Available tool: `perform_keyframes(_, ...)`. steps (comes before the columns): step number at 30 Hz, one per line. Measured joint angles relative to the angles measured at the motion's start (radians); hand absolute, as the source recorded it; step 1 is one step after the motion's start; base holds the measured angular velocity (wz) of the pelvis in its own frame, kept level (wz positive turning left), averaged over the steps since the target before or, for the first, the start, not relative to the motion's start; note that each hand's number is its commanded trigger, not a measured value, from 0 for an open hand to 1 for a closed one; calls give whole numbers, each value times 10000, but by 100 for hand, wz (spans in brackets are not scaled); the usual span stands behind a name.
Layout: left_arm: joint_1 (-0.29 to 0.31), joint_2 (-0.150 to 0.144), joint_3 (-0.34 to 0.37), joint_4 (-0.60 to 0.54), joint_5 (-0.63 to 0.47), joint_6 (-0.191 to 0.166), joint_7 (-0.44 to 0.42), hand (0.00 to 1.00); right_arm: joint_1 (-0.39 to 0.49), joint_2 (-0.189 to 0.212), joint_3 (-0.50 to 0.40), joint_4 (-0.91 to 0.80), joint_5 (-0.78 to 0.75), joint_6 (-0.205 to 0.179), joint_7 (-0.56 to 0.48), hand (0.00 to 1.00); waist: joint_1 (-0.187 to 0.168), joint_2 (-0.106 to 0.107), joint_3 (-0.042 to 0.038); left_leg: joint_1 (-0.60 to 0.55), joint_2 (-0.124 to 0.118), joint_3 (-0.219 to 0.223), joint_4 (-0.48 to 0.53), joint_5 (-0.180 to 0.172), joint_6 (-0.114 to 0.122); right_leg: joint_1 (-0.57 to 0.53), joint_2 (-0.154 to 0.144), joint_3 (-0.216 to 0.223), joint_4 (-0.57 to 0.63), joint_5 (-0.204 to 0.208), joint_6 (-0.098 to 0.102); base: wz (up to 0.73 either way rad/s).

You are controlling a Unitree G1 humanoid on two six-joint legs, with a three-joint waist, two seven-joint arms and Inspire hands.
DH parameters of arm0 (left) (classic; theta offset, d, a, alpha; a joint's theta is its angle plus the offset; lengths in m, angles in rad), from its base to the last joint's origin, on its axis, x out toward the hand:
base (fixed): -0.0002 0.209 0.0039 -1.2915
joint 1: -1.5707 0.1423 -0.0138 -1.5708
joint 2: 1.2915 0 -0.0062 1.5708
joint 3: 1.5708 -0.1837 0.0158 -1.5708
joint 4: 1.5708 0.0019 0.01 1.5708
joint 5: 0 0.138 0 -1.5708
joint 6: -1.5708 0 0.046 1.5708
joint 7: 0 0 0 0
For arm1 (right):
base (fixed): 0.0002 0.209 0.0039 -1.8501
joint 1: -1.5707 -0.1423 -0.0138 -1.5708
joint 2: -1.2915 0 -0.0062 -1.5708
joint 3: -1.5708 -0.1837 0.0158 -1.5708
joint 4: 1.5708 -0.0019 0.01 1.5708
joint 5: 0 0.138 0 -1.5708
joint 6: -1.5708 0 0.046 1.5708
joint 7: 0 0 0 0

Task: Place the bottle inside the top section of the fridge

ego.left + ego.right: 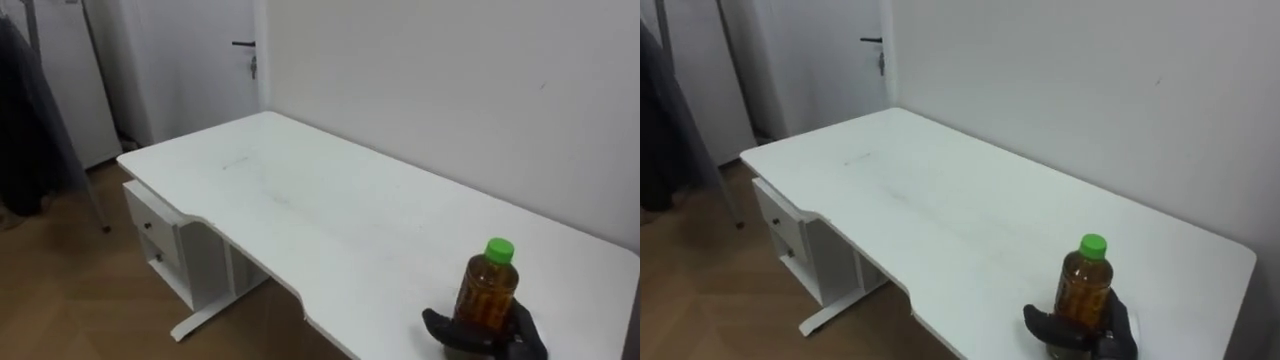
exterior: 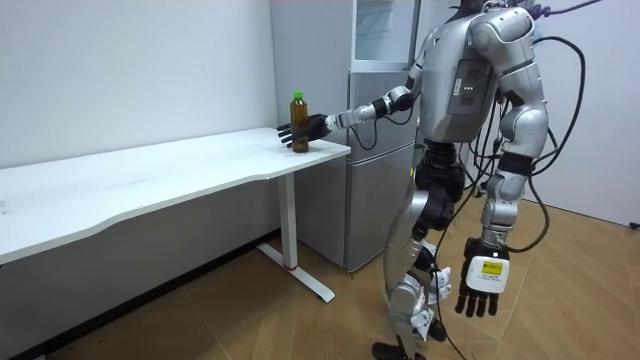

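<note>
By fridge point(image 2: 385, 200), at end of table point(image 1: 300, 210), bottle point(image 1: 487, 290) in right hand point(image 1: 521, 335).

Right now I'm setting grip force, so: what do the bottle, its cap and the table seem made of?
Bottle: probably clear, smooth plastic; amber liquid shows through its wall. Cap: opaque green, likely plastic. Table: smooth matte white top, perhaps laminate or painted board; the look leaves that open.
</note>
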Motion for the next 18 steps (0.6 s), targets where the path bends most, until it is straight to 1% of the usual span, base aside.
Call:
perform_keyframes(2,29,70,14,-43,15,-2,18,0,0,-6,12,5,178,-6,31,100,52,17,4,-8,-9,-3,23,-2,1,-12,1,-23,-3,1,2,6)
perform_keyframes(4,35,75,20,-105,23,-7,0,0,0,-24,-8,6,178,-37,42,100,106,26,3,-4,-9,-4,20,-2,1,-17,-3,-25,-4,1,2,2)
perform_keyframes(6,43,76,20,-219,44,-25,-7,0,-1,-58,-26,8,202,-96,160,100,126,66,23,-10,-9,-1,7,-2,1,-21,-4,-31,3,1,2,0)
perform_keyframes(8,45,74,17,-316,52,-122,-6,0,-2,-120,-60,7,244,-98,257,100,112,47,7,-17,-6,59,-29,-2,1,-47,-5,-6,2,0,2,0)
perform_keyframes(9,46,75,18,-326,52,-154,1,0,-2,-122,-59,7,287,-104,270,100,110,61,13,-22,-6,71,-37,-2,1,-49,-6,-6,-2,0,3,0)
perform_keyframes(13,47,75,72,-415,61,-195,17,0,-2,-122,-50,-54,273,-119,593,100,59,22,-37,-76,-5,150,-98,1,2,-109,-11,128,31,-5,10,-3)
perform_keyframes(14,41,73,78,-456,70,-197,18,0,-2,-121,-51,-60,257,-119,738,100,-24,1,-51,-85,-3,177,-98,1,3,-120,-9,141,39,-6,11,0)
perform_keyframes(16,-20,73,82,-460,140,-197,13,0,-2,-176,-52,-59,291,-114,994,100,-88,-21,-68,-73,27,310,-109,4,8,-171,-26,170,90,-6,13,-3)
perform_keyframes(18,-131,78,79,-383,135,-199,13,0,-2,-276,-35,-60,571,-105,1271,100,-118,0,-61,-33,31,362,-113,13,23,-195,-31,275,172,-6,14,-9)
